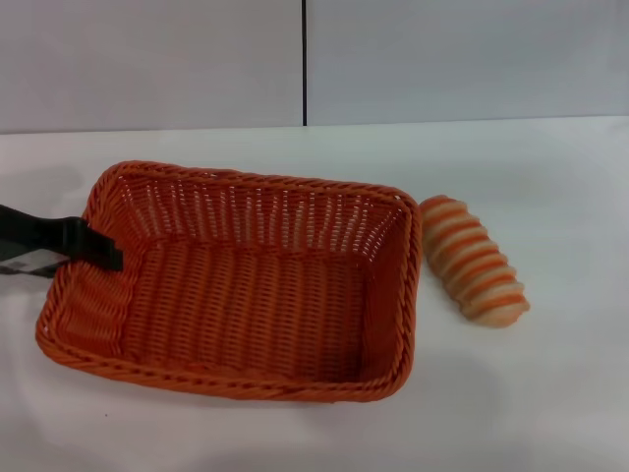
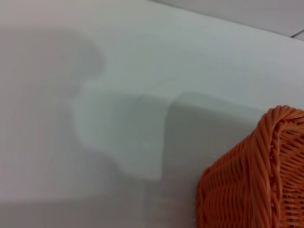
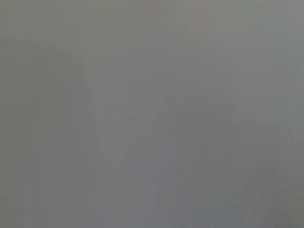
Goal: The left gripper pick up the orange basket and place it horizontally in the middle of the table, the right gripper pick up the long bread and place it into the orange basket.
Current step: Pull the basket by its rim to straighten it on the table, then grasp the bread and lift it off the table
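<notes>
reaching in from the left edge, arm mostly cut off: left gripper (image 1: 98,252), black, flat finger over the left rim of the orange basket (image 1: 246,369), letting go of it. woven, lying mid table (image 1: 550,393). just right, apart: ridged long bread (image 1: 474,260). right gripper out of view.

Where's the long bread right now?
In the head view the long bread lies on the white table, just outside the orange basket on the robot's right, close beside its rim, not inside it.
</notes>
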{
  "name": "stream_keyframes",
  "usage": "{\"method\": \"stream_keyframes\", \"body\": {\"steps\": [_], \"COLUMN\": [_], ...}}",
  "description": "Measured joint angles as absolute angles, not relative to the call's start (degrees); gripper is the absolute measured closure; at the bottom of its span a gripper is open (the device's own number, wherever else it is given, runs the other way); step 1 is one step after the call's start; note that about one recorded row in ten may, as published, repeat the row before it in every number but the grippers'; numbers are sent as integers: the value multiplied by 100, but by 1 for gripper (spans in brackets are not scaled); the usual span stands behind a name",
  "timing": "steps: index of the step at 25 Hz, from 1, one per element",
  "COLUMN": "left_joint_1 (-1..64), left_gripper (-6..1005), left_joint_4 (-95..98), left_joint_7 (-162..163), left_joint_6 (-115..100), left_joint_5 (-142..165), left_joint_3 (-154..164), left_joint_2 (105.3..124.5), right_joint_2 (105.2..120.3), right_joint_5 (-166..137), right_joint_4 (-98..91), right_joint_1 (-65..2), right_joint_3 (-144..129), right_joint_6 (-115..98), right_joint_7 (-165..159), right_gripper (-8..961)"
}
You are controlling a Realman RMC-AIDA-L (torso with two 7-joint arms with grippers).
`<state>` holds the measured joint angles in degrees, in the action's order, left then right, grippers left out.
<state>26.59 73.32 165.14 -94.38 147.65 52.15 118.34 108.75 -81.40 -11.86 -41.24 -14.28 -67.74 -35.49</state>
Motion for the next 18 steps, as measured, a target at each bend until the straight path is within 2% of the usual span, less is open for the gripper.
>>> {"method": "stream_keyframes", "body": {"steps": [1, 12, 18], "left_joint_1": [2647, 2578, 2534], "left_gripper": [760, 331, 331], "left_joint_4": [7326, 7571, 7828], "left_joint_7": [16512, 16271, 15397], "left_joint_6": [-9471, -9856, -9933], "left_joint_5": [14758, 13779, 12985], "left_joint_3": [5170, 4327, 3142], "left_joint_2": [11831, 11756, 11734], "right_joint_2": [10876, 10948, 11031], "right_joint_5": [-8140, -8146, -8362], "right_joint_4": [-1186, -1287, -2112], "right_joint_1": [-4126, -4087, -3856], "right_joint_3": [-1428, -1445, -2062], "right_joint_6": [-6774, -6835, -6766], "right_joint_7": [-3548, -3613, -5013], "right_gripper": [287, 287, 287]}}
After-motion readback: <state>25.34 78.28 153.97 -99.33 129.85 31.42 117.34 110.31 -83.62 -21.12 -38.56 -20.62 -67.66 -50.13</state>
